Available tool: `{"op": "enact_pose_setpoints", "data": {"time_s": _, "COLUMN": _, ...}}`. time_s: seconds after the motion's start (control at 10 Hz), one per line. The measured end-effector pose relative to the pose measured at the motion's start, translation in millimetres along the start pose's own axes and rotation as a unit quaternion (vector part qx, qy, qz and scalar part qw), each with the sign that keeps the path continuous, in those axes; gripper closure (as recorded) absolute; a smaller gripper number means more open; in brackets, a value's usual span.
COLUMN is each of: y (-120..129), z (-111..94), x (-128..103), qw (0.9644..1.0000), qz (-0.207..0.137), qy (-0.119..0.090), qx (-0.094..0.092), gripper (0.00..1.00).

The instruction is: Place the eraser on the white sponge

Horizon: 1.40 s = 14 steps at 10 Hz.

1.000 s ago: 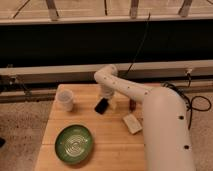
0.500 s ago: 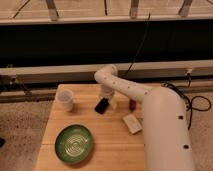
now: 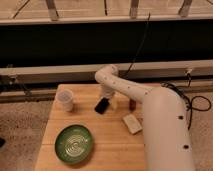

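the eraser (image 3: 102,105), a flat black slab with rounded corners, lies askew on the pale, planked wooden table (image 3: 107,142), towards its back edge. the gripper (image 3: 106,97) hangs directly over it at the end of the smooth white arm (image 3: 160,117), its jaws spread wide and nothing lifted in them; whether they touch the eraser i cannot tell. the white sponge (image 3: 132,123), a cream rectangular block, lies flat to the right of the eraser and nearer the front, apart from it and just beside the arm's thick forearm. a reddish-brown elongated object (image 3: 133,104) lies behind the sponge. a white cup (image 3: 65,100) stands upright near the back left corner, and a round green ridged plate (image 3: 74,144) sits front left. bare wood lies between the plate and the sponge.
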Motion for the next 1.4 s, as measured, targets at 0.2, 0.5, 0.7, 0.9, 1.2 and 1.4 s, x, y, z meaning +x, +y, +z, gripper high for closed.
{"op": "enact_pose_setpoints", "data": {"time_s": 0.2, "y": 1.0, "z": 1.1, "x": 0.6, "qw": 1.0, "qz": -0.001, "qy": 0.0, "qx": -0.001, "gripper": 0.2}}
{"op": "enact_pose_setpoints", "data": {"time_s": 0.5, "y": 2.2, "z": 1.9, "x": 1.8, "qw": 1.0, "qz": -0.001, "qy": 0.0, "qx": -0.003, "gripper": 0.2}}
{"op": "enact_pose_setpoints", "data": {"time_s": 0.7, "y": 3.3, "z": 2.5, "x": 3.2, "qw": 1.0, "qz": -0.002, "qy": 0.001, "qx": -0.004, "gripper": 0.2}}
{"op": "enact_pose_setpoints", "data": {"time_s": 0.9, "y": 3.7, "z": 2.2, "x": 4.1, "qw": 1.0, "qz": -0.002, "qy": 0.001, "qx": -0.005, "gripper": 0.2}}
{"op": "enact_pose_setpoints", "data": {"time_s": 1.2, "y": 5.1, "z": 2.3, "x": 5.2, "qw": 1.0, "qz": -0.003, "qy": 0.002, "qx": -0.006, "gripper": 0.2}}
{"op": "enact_pose_setpoints", "data": {"time_s": 1.4, "y": 5.8, "z": 2.2, "x": 6.4, "qw": 1.0, "qz": -0.004, "qy": 0.003, "qx": -0.007, "gripper": 0.2}}
